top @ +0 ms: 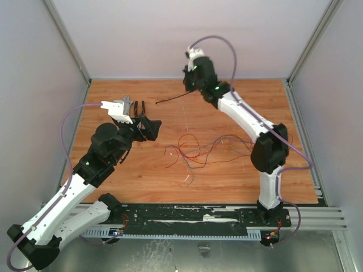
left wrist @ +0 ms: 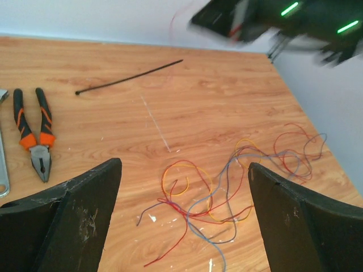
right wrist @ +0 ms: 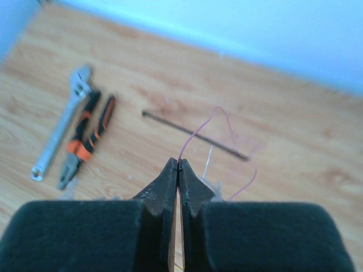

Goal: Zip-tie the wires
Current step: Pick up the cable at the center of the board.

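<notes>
Looking from above, the table [top: 136, 175] carries the wires [top: 204, 150] a little right of its middle, at 4 o'clock from the left gripper [left wrist: 184, 164] and at 6 o'clock from the right gripper [right wrist: 178, 165]. The left gripper stands wide open and holds nothing; in its own view the tangle lies just ahead, between its jaws. The zip tie [top: 173, 99] lies apart from the tangle, toward the far edge, at 1 o'clock from the left gripper. Its long axis runs nearly from 9 to 3 o'clock, with the head at the 9 o'clock end and the other end near the right gripper. So I judge the right gripper is nearer to it, but its jaws are closed on one thin pink strand [right wrist: 197, 131], probably one of the wires, so the free left gripper seems better placed to take the zip tie.
</notes>
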Controlling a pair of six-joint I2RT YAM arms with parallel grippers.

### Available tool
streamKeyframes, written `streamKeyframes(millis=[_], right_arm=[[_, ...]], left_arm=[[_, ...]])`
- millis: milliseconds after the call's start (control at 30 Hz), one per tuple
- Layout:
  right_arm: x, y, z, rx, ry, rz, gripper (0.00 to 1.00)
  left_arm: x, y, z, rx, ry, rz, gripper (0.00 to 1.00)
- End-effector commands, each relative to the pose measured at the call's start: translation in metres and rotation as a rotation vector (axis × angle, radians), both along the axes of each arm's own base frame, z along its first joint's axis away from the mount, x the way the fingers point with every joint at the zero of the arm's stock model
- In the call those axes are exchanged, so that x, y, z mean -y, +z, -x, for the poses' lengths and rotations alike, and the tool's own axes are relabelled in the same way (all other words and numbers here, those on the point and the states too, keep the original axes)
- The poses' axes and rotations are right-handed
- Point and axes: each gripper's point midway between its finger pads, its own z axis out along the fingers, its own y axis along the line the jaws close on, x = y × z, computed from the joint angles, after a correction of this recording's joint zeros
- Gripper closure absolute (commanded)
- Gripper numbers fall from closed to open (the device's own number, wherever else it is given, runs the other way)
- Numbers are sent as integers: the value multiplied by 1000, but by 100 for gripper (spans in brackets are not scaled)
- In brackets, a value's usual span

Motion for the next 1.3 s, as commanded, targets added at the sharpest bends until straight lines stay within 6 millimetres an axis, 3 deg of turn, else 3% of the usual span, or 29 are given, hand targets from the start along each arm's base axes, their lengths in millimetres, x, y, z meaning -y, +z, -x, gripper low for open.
streamKeyframes(millis=[0,200,367,600,800,967,1133,1267], right_arm=[[40,119,14,180,12,-4,100],[78,212,42,333,4,-69,100],[107,262,72,427,-17,-94,100],[130,280,106,437,-5,-81,100],[152,296,141,467,-33,-124,100],[157,313,178,501,19,-192,100],[157,324,203,522,73,-248,100],[152,323,214,514,119,-276,100]], left_arm=[[-1,-17,-11,-34,28,2,2],[2,-25,-19,-52,21,6,2],[16,-28,-24,-50,-44,7,2],[74,-10,-24,37,-332,46,2],[116,-10,-34,71,-479,88,2],[157,-31,-38,82,-568,121,2],[192,-34,-37,150,-621,202,2],[225,-24,-32,205,-684,235,2]])
